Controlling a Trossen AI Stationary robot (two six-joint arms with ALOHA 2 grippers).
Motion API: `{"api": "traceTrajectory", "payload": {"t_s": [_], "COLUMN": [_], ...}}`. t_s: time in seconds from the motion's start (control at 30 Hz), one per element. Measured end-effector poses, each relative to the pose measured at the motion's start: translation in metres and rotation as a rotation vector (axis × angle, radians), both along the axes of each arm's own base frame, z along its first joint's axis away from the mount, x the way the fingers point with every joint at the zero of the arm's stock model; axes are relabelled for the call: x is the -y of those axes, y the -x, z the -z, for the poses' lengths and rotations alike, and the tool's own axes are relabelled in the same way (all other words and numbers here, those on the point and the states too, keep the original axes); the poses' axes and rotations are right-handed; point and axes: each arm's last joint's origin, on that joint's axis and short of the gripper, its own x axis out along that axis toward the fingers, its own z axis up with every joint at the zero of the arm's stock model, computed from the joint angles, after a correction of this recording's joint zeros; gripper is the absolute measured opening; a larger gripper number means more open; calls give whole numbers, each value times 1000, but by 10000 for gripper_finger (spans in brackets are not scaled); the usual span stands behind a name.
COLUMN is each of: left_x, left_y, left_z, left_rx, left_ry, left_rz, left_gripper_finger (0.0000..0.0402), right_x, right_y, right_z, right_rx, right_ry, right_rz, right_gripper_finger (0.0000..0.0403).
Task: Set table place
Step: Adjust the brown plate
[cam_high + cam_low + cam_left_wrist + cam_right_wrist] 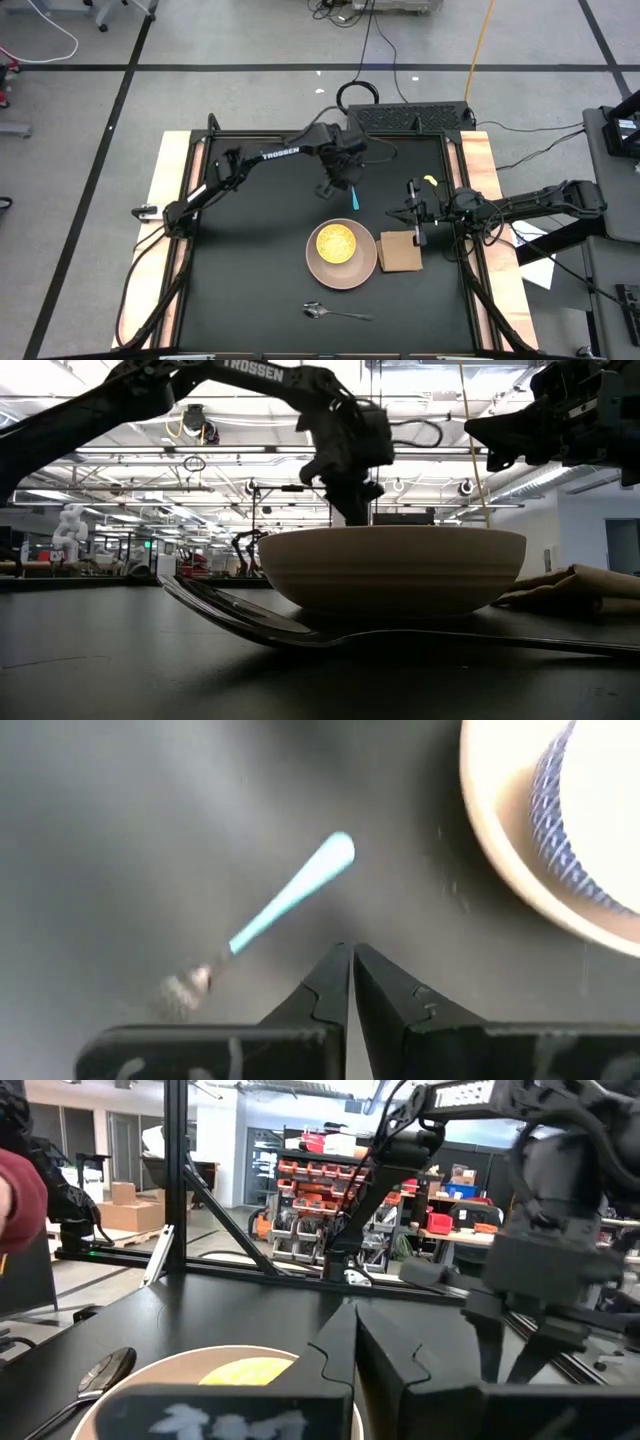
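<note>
Over the black table [250, 250], the left gripper [328, 188] hangs above the far middle of the surface, and its two fingers [330, 982] are pressed together with nothing between them. The small blue-handled fork [353, 197] lies flat on the tabletop just beside that claw, on the side toward the right arm, free of any grip; from the left wrist camera the fork [270, 915] sits just ahead of the closed tips, blue handle nearer the tips, metal head farther off to the left. Nearer the front edge than the left claw sits the pale pink plate [318, 268], with the yellow dish [336, 242] resting inside it. In the left wrist view the plate's rim [500, 840] curves in off to one side of the claw.

Across to the right gripper [416, 212]: it hovers above the table on the right side, jaws shut and empty. The tan-brown napkin [400, 252] lies flat on the table just in front of this claw, its edge touching or all but touching the plate's rim. The right wrist camera looks past its closed fingers [345, 1342] at the plate and yellow dish [245, 1371] close ahead, with the left arm beyond.

The silver spoon [335, 313] lies near the front edge, apart from the plate and well away from both claws. At table level the spoon [260, 622] stretches across in front of the plate [390, 570].
</note>
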Motion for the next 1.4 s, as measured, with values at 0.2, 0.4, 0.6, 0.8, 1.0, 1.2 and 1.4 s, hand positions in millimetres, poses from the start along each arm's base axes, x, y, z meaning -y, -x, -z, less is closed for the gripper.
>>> {"api": "traceTrajectory", "payload": {"t_s": [0.2,0.4,0.6,0.8,1.0,1.2,1.4], "left_x": [9,7,10,20,22,15,1], "left_y": [-7,-6,-5,-4,-5,-7,15], "left_z": [-2,-1,0,1,1,-10,-62], "left_rx": [41,43,33,16,20,91,204], "left_ry": [-9,-21,-104,-139,-138,-106,-58], "left_rz": [8,29,145,273,276,171,47], "left_gripper_finger": [26,26,26,26,26,26,26], "right_x": [0,0,0,0,0,0,0], "right_y": [0,0,0,0,0,0,0], "right_z": [0,0,0,0,0,0,0], "right_rx": [0,0,0,-1,0,-1,-6], "right_ry": [0,0,0,0,0,-1,-27], "right_rz": [0,0,0,0,0,0,-3], "right_gripper_finger": [0,0,0,0,0,0,0]}}
